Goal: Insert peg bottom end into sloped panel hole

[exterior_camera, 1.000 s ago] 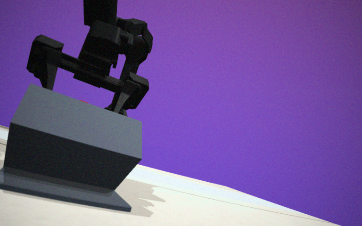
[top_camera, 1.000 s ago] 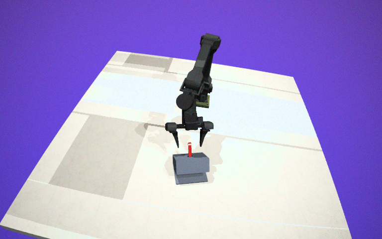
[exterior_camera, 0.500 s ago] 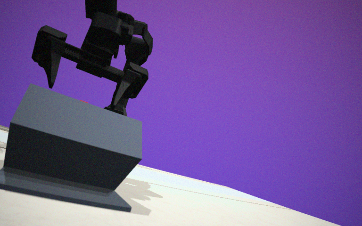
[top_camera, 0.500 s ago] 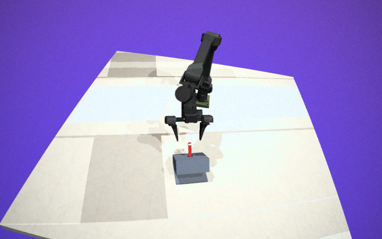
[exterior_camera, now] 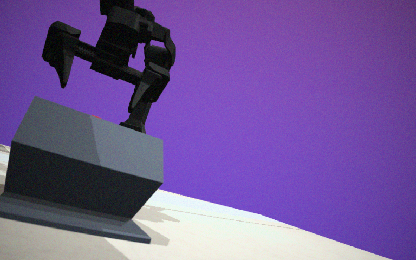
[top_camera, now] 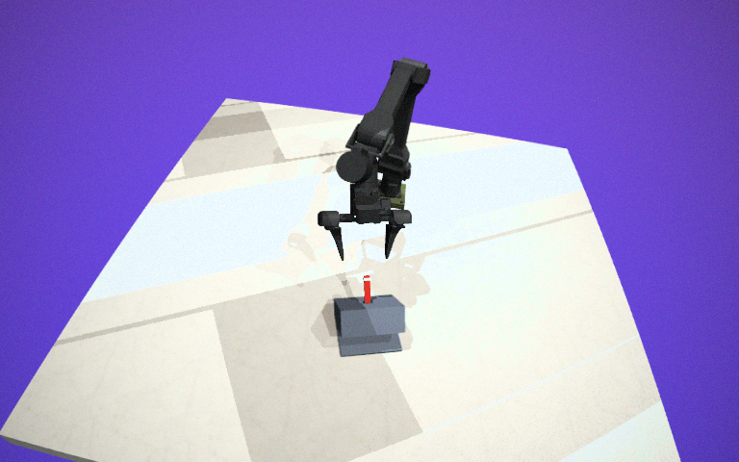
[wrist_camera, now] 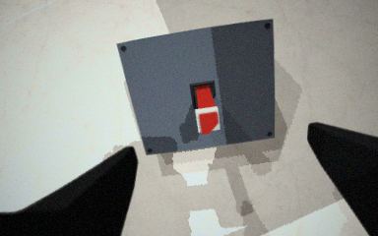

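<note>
Wrist view: red peg stands in the sloped panel's hole, well in from the counter's edges and corners; seating depth hidden. Gripper fingers wide, empty. Best retreat: straight back along the peg's axis, fingers kept wide.

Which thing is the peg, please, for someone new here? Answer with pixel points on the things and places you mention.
Find the grey block [top_camera: 370, 320] [exterior_camera: 91, 135] [wrist_camera: 167, 74] with the sloped panel. The peg [top_camera: 367, 291] [exterior_camera: 96, 116] [wrist_camera: 209, 120] stands in that panel's hole. Unlike the plain grey around it, it is red, with a white band near its outer end.
</note>
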Robot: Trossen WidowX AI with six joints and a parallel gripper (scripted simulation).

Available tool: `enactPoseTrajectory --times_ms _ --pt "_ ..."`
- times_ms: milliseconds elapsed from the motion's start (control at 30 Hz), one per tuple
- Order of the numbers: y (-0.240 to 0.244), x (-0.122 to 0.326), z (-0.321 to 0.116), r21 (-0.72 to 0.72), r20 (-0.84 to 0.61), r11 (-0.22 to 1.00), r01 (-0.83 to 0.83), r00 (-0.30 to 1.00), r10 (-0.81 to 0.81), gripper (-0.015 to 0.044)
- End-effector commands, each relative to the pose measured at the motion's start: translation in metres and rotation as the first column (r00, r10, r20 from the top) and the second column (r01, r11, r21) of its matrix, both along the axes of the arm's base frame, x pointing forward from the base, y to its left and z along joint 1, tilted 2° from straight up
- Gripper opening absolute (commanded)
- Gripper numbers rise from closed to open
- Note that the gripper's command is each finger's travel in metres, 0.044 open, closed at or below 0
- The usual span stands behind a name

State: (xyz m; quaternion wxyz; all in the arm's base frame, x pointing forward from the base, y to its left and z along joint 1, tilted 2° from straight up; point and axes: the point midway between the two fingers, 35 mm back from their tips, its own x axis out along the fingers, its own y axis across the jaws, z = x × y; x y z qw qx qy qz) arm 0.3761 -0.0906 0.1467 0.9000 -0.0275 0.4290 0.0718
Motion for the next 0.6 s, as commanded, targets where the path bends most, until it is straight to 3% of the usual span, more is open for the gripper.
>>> enactPoseTrajectory --times_ms 0,567 --pt "-0.001 -0.005 0.007 -0.003 0.007 1.0 -0.003 1.0 0.003 0.044" --pt "-0.004 -0.02 0.023 -0.003 0.006 1.0 -0.002 1.0 0.002 0.044"
